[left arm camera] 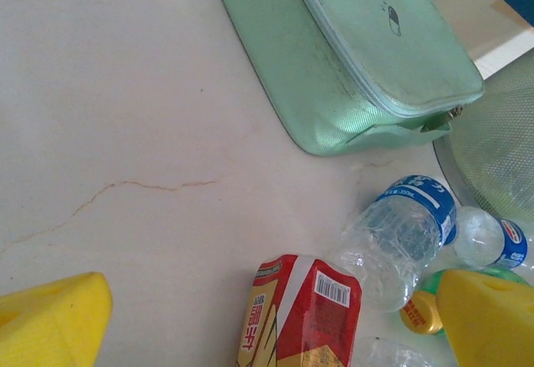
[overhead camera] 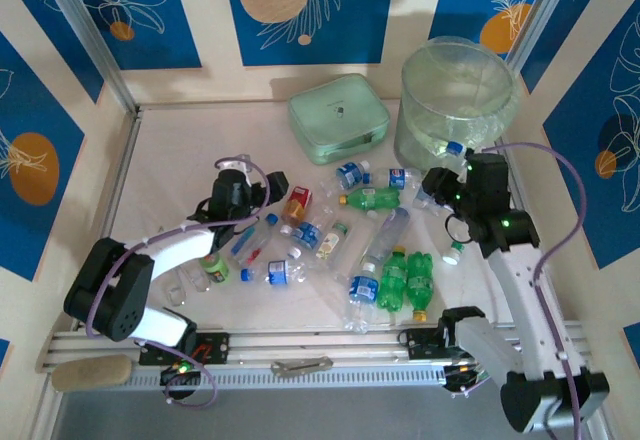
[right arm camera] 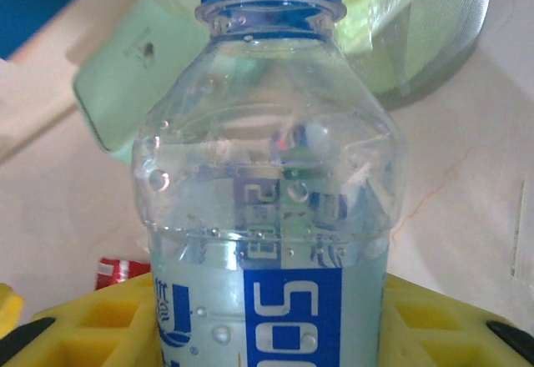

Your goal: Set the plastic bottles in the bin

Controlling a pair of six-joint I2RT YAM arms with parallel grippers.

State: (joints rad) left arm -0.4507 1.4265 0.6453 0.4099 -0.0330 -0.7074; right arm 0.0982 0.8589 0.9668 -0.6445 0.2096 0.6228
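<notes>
My right gripper (overhead camera: 446, 182) (right arm camera: 267, 329) is shut on a clear plastic bottle (right arm camera: 267, 183) (overhead camera: 451, 156) with a blue cap and blue label, its yellow fingers (right arm camera: 79, 325) pressed on both sides. The bottle's cap points at the bin (overhead camera: 420, 110) (right arm camera: 442, 33), a tall translucent bucket right beside it at the back right. My left gripper (overhead camera: 262, 192) (left arm camera: 275, 317) stands open over the end of a red drink carton (left arm camera: 304, 313) (overhead camera: 297, 202), without touching it. Several more bottles lie mid-table, among them a clear one (left arm camera: 400, 238) (overhead camera: 350, 174) and green ones (overhead camera: 372, 198) (overhead camera: 406, 280).
A flat mint-green case (overhead camera: 338, 118) (left arm camera: 350, 58) lies at the back centre, left of the bin. An aluminium rail (overhead camera: 300, 365) runs along the near table edge. Bare tabletop (overhead camera: 180, 150) stretches to the left and behind my left gripper.
</notes>
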